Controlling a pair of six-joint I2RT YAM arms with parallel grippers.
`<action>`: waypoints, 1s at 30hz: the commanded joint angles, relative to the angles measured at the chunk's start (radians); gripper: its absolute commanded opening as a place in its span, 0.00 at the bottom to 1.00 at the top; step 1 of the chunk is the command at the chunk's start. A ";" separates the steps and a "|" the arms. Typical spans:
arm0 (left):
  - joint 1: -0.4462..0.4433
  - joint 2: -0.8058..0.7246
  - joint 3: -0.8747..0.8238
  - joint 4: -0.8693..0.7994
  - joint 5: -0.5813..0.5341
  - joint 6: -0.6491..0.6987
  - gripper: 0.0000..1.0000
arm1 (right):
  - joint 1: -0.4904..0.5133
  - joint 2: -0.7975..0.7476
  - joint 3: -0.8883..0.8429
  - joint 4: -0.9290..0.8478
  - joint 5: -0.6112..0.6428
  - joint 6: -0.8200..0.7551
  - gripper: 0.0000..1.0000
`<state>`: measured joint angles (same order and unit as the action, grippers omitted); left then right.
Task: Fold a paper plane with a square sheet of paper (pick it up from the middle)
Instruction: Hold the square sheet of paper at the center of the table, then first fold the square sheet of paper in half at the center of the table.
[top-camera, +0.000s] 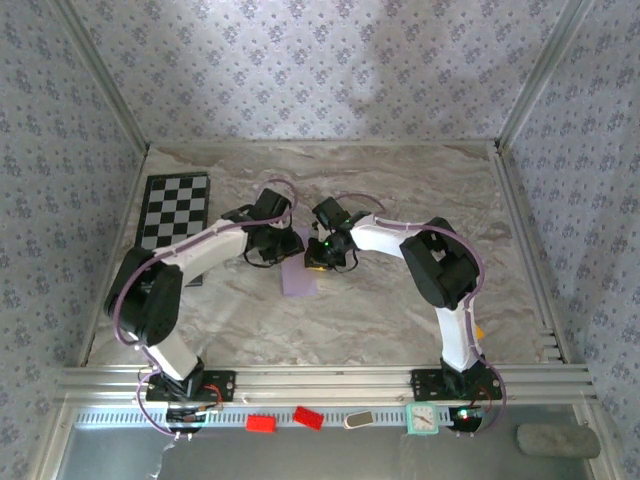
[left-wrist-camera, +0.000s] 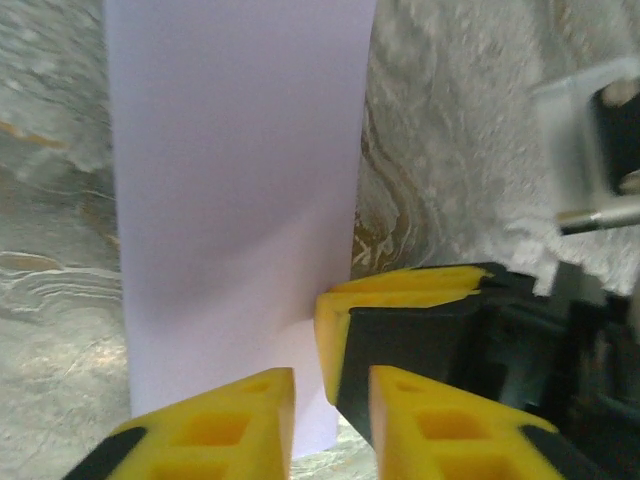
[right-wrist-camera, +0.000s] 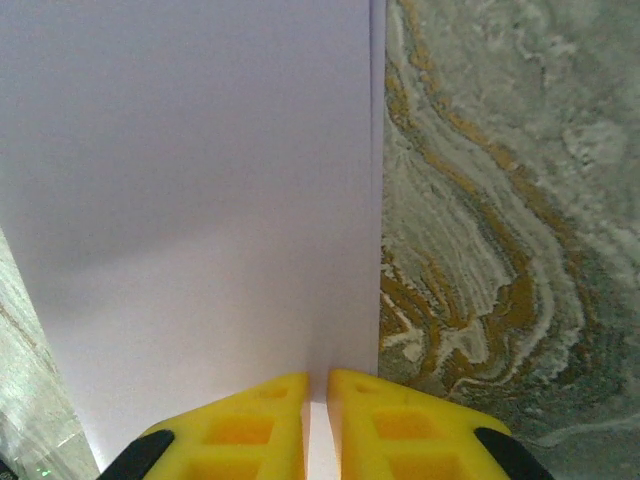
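Paper first: the lilac sheet of paper (top-camera: 300, 278), folded to a narrow oblong, lies flat on the marble table (top-camera: 420, 190) near its middle, between both claws. Right claw (right-wrist-camera: 318, 385) is nearly closed, its yellow fingers on the sheet partway along the long right-hand side. Left claw (left-wrist-camera: 332, 385) has its fingers a little apart over the sheet's corner, gripping nothing, with the other claw's finger just beside it.
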<state>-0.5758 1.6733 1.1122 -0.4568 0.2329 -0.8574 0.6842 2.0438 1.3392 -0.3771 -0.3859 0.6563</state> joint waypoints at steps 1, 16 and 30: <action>0.008 0.059 0.041 0.021 0.089 0.021 0.20 | 0.003 0.042 0.001 -0.128 0.079 -0.019 0.17; 0.037 0.153 0.023 0.026 0.090 0.034 0.12 | 0.009 0.077 0.034 -0.183 0.095 -0.020 0.16; 0.076 0.174 -0.022 0.025 0.083 0.080 0.11 | 0.009 0.099 0.048 -0.247 0.122 -0.019 0.16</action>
<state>-0.5072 1.8336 1.1019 -0.4225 0.3038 -0.8040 0.6899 2.0750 1.4090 -0.4843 -0.3542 0.6563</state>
